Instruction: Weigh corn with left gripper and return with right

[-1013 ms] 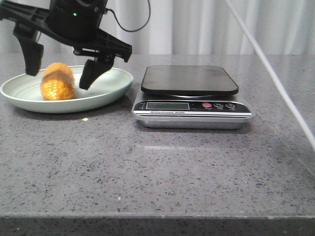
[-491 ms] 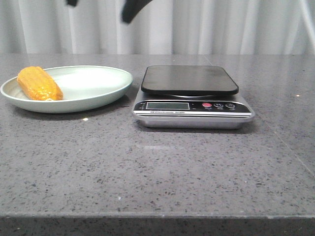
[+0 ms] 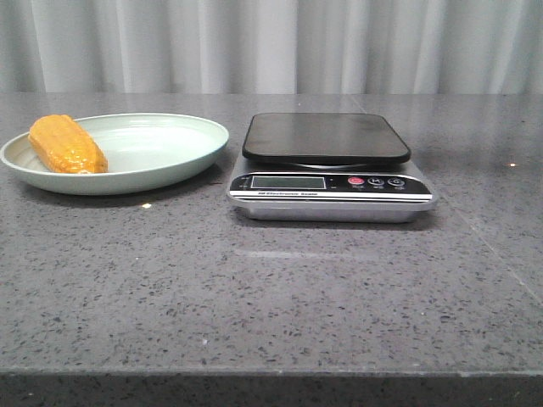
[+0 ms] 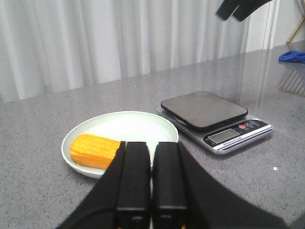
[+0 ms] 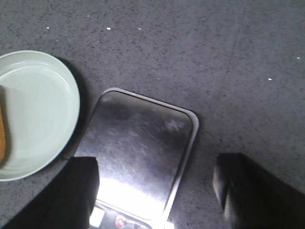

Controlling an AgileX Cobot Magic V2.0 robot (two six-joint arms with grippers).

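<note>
The corn [image 3: 66, 144], a stubby orange-yellow cob, lies free on the left side of the pale green plate [image 3: 170, 174]. The kitchen scale [image 3: 327, 136] stands to the plate's right with nothing on its dark platform. Neither gripper shows in the front view. In the left wrist view my left gripper [image 4: 151, 145] is shut and empty, held back from the plate [image 4: 143, 119] and the corn [image 4: 93, 151]. My right gripper [image 5: 155, 164] is open and empty, high over the scale [image 5: 138, 148]. Its fingertips [image 4: 236, 7] also show in the left wrist view.
A grey speckled table carries everything, with its front edge [image 3: 271, 371] near the camera. White curtains hang behind. A blue object [image 4: 291, 56] lies far off beyond the scale.
An open gripper that straddled the corn on the plate has risen out of the front view. The corn now lies further left on the plate, turned lengthwise.
</note>
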